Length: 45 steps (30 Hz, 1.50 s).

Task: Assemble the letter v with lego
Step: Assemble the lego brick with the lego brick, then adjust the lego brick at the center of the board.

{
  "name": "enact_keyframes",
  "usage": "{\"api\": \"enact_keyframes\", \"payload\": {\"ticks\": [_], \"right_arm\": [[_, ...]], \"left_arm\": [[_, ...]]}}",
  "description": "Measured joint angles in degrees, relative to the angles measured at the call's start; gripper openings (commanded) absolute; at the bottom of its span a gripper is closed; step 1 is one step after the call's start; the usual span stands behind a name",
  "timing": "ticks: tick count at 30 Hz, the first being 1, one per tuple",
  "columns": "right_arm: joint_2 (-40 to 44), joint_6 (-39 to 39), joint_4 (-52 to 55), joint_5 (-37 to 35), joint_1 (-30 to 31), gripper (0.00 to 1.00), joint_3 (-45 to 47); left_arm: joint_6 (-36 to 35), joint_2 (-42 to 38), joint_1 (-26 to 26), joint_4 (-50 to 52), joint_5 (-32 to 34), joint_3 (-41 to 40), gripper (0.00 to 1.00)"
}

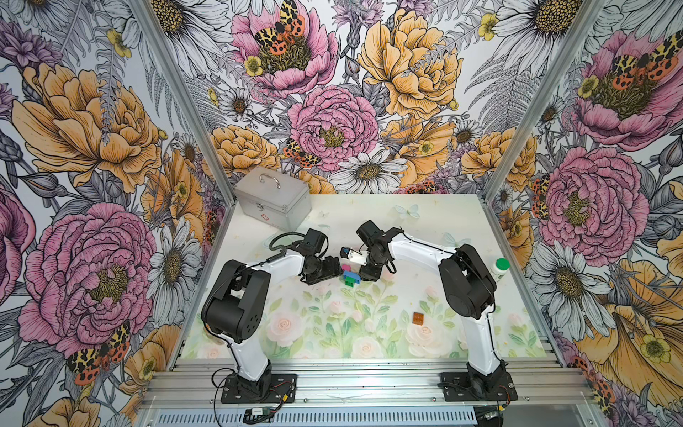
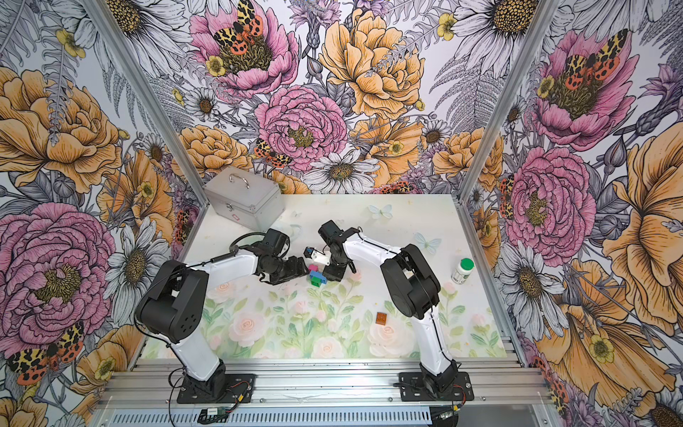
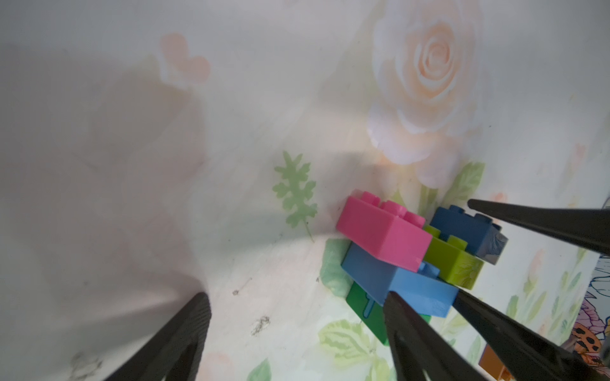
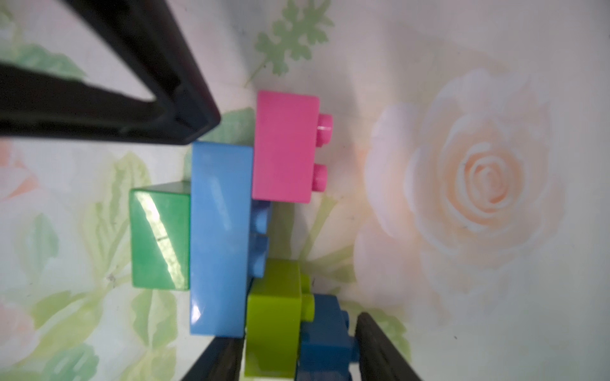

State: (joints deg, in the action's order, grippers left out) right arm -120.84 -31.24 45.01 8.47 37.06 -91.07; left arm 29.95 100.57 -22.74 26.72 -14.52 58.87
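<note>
The unfinished letter v [image 1: 349,275] lies flat on the bench [image 1: 332,214] between my tools, left tool [image 3: 295,297] apart, right tool [image 4: 297,333] straddling its lime-and-blue arm [image 4: 280,306], grip uncertain, while the loose orange brick [image 1: 418,318] lies to the near right, closest to my right arm.

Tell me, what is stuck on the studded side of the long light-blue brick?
A pink brick at one end, a lime brick at the other, bare studs between. The studs they cover are hidden.
</note>
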Motion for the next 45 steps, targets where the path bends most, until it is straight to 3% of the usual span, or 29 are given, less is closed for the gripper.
{"api": "enact_keyframes", "payload": {"ticks": [2, 7, 16, 24, 40, 45], "right_arm": [[0.0, 0.0, 0.0, -0.1, 0.0, 0.75, 0.0], [0.6, 0.4, 0.2, -1.4, 0.0, 0.99, 0.0], [8.9, 7.0, -1.1, -9.2, -0.1, 0.99, 5.1], [5.9, 10.6, -1.8, -13.6, -1.6, 0.99, 6.5], [1.8, 13.1, -2.6, -15.7, -3.8, 0.99, 1.4], [5.2, 19.2, -3.5, -17.6, -4.0, 0.99, 5.4]], "left_arm": [[0.0, -0.1, 0.0, 0.0, -0.1, -0.1, 0.87], [0.1, -1.9, 0.0, 0.1, -0.1, -1.9, 0.91], [0.1, -8.4, 3.3, 2.1, -0.4, -8.2, 0.95], [0.1, -14.8, 8.0, 3.9, -1.4, -12.0, 0.99], [0.3, -15.9, 8.3, 4.0, -1.8, -12.4, 0.99], [0.8, -16.1, 8.4, 4.0, -1.9, -12.5, 0.99]]}}
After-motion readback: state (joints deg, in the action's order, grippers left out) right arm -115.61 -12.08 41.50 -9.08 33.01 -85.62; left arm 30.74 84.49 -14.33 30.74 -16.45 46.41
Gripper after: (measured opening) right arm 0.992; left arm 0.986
